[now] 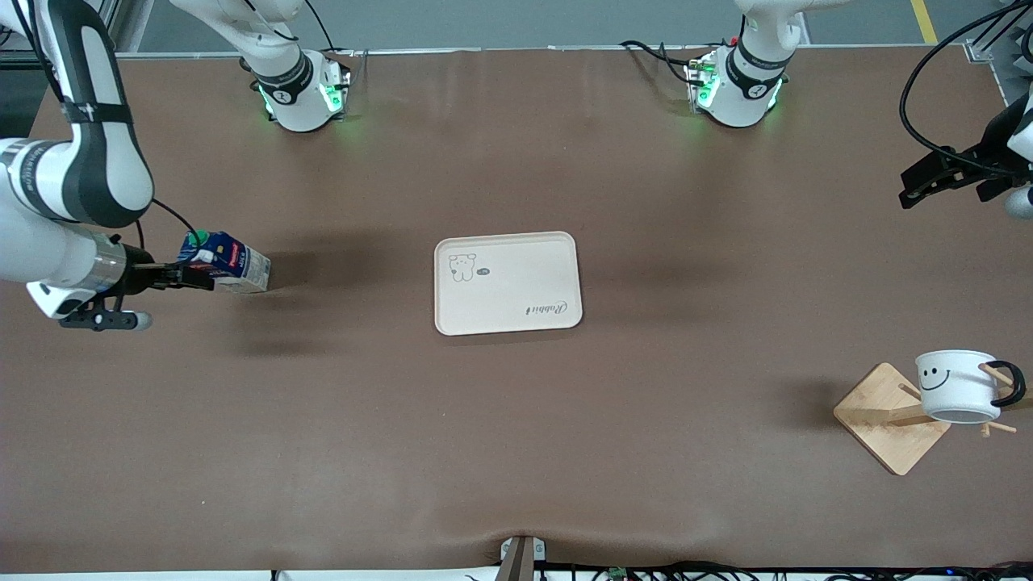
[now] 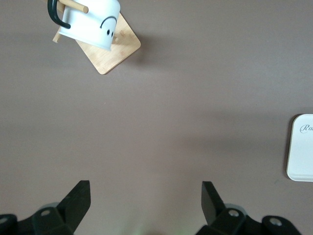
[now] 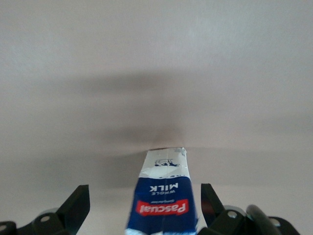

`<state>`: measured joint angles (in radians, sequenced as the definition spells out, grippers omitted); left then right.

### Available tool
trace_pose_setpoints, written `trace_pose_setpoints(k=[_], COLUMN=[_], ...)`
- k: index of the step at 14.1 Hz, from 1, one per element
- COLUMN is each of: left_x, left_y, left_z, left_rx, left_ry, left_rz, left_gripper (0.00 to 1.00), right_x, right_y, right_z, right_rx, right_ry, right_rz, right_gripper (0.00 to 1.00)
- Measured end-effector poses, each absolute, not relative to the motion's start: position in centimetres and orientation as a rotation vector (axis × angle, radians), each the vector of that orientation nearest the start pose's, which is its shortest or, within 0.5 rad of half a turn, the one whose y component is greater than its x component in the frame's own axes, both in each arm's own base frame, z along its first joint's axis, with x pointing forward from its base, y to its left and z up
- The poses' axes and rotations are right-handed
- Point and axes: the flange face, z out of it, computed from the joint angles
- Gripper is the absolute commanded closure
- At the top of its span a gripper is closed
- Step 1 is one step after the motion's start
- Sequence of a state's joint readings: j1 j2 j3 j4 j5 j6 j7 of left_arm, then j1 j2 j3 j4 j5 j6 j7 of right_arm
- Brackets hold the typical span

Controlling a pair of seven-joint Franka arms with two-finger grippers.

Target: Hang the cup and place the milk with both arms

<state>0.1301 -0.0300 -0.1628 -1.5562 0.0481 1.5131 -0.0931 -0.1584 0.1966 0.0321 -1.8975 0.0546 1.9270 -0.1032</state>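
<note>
The milk (image 1: 230,262), a dark blue carton with a green cap, stands upright on the table at the right arm's end. My right gripper (image 1: 198,278) is open around its cap end. In the right wrist view the carton (image 3: 164,196) sits between the fingers (image 3: 78,203) with a gap on each side. The cup (image 1: 956,383), white with a smiley face, hangs by its black handle on a peg of the wooden rack (image 1: 884,424); it also shows in the left wrist view (image 2: 93,22). My left gripper (image 1: 928,181) is open and empty (image 2: 145,196), up in the air over the left arm's end.
A cream tray (image 1: 508,282) with a small animal drawing lies at the middle of the table; its edge shows in the left wrist view (image 2: 301,147). The rack stands near the front edge at the left arm's end. Cables hang by the left arm.
</note>
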Motion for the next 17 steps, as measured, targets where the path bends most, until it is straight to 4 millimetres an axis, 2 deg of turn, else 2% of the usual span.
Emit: trace_pose_setpoints(k=[3,8,12,17], left_x=[54.0,54.0,54.0,54.0], left_y=[-1.4,-1.5,-1.5,-1.5], left_z=[64.3,64.3,64.3,64.3], left_rx=[-3.087,-3.094,-3.096,-3.096], left_ry=[-0.097,-0.097,-0.097,-0.097], left_rz=[0.015,0.015,0.015,0.012], left_gripper=[0.0,0.0,0.0,0.0], right_x=[60.8,64.1,64.0,64.1], right_y=[-7.6,-8.8,-9.7,-9.1], right_z=[42.6,44.0,46.7,46.7], right_rx=[-3.068,-3.112,-3.11,-3.109], right_ry=[0.062,0.049,0.07,0.054], right_rz=[0.215,0.166,0.222,0.227], right_gripper=[0.0,0.0,0.0,0.0])
